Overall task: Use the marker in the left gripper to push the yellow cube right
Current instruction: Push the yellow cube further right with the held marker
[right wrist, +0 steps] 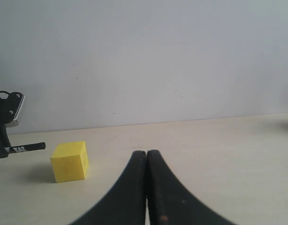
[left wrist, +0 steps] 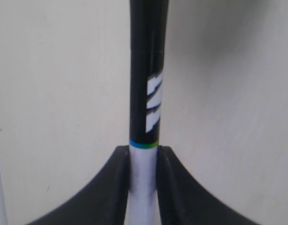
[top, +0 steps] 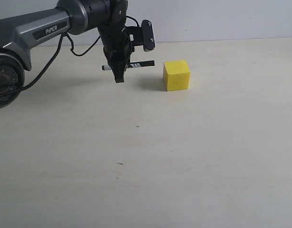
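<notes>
From the exterior view, the left gripper [top: 119, 76] hangs fingers-down from a grey arm [top: 36, 33] marked "PiPER", over the tabletop [top: 193, 156] near its far edge and somewhat left of the middle. It is clamped on a marker [top: 136, 64] held level, crosswise to the fingers. The marker's black end points at the yellow cube [top: 176, 75]. The cube sits on the table near the far edge, about midway along it. There is a small gap between the marker tip and the cube's left face. The marker looks to be about level with the cube's upper half, though its height above the table is hard to judge from here.

The left wrist view shows the grip itself: two black fingers [left wrist: 106, 187] pinch the white barrel, and the marker [left wrist: 146, 70] runs out from them, black with a white label. The cube is not in this view.

The right wrist view shows the right gripper [right wrist: 146, 154] well above the table, its fingers pressed together with nothing between them. It also shows the cube [right wrist: 70, 161] from the side and the black marker [right wrist: 29, 147] tip just clear of it.

The tabletop is pale beige and matte, with two tiny dark specks [top: 138, 126] towards the near side. A plain pale wall [top: 222, 19] rises behind the far edge.
</notes>
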You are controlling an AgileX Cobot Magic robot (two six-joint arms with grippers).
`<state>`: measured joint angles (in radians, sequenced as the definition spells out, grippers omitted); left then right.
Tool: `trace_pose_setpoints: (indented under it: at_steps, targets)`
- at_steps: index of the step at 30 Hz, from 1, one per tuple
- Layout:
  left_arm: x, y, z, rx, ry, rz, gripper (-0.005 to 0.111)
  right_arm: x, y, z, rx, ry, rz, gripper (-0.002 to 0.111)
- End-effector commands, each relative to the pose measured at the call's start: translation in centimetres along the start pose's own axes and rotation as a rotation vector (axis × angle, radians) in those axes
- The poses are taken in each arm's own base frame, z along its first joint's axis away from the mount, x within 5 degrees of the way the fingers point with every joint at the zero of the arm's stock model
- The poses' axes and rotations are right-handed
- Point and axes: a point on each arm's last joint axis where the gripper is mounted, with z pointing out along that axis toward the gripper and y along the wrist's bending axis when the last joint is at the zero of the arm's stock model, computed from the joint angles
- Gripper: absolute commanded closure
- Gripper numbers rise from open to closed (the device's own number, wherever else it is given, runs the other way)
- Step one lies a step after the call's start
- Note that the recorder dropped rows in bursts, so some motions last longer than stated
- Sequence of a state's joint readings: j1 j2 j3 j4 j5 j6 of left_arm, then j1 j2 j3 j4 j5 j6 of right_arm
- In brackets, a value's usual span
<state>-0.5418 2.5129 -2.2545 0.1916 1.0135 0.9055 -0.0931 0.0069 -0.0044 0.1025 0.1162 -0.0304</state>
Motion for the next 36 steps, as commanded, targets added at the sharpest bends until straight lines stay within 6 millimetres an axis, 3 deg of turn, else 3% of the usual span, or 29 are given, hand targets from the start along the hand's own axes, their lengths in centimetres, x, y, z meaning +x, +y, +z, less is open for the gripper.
trace_pose_setpoints:
  at_steps: [1,20,23,30,36]
  targets:
    - [-0.8,-0.5,0.2,0.002,-0.003,0.017,0.107,0.1,0.0,0.0,0.006,-0.008,-0.003,0.108]
    - [-0.8,-1.2,2.5,0.006,0.010,0.031,0.107,0.1,0.0,0.0,0.006,-0.008,-0.003,0.108]
    - [-1.5,-1.2,2.6,-0.027,-0.023,0.004,0.107,0.1,0.0,0.0,0.006,-0.008,-0.003,0.108]
    - [-5.7,-2.8,1.0,-0.100,-0.068,0.127,0.107,0.1,0.0,0.0,0.006,-0.008,-0.003,0.108]
    - [-4.4,-1.9,1.1,-0.112,-0.027,0.086,0.107,0.1,0.0,0.0,0.006,-0.008,-0.003,0.108]
